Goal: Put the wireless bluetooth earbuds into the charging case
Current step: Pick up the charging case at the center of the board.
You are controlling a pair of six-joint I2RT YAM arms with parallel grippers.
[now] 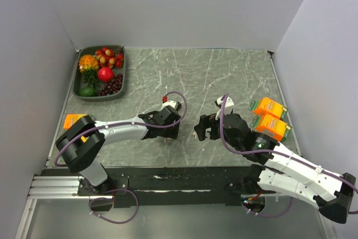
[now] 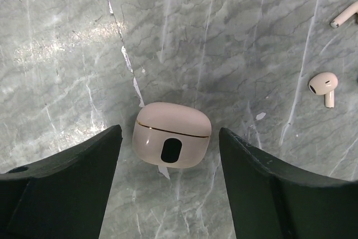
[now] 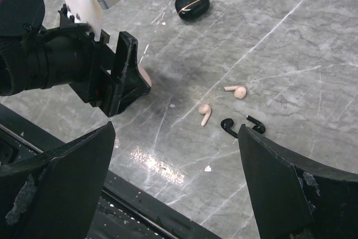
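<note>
A glossy black charging case (image 3: pixel 191 3), lid closed, lies on the marble just beyond my left gripper. Two black earbuds (image 3: pixel 228 126) (image 3: pixel 256 125) lie side by side near my right gripper's right finger. My right gripper (image 3: pixel 176 130) is open above bare marble with nothing between its fingers. My left gripper (image 2: pixel 170 138) is open and straddles a closed pale pink case (image 2: pixel 172 142). A gap shows on each side of that case. Two pink earbuds (image 2: pixel 324 86) (image 2: pixel 344 16) lie to the right of it, beside the black earbuds.
A dark tray (image 1: pixel 124 71) of toy fruit stands at the back left. Two orange cartons (image 1: pixel 268 106) (image 1: pixel 273 126) sit at the right edge and another orange carton (image 1: pixel 72 120) at the left. Both grippers (image 1: pixel 169 132) (image 1: pixel 202 129) face each other near the table's front edge.
</note>
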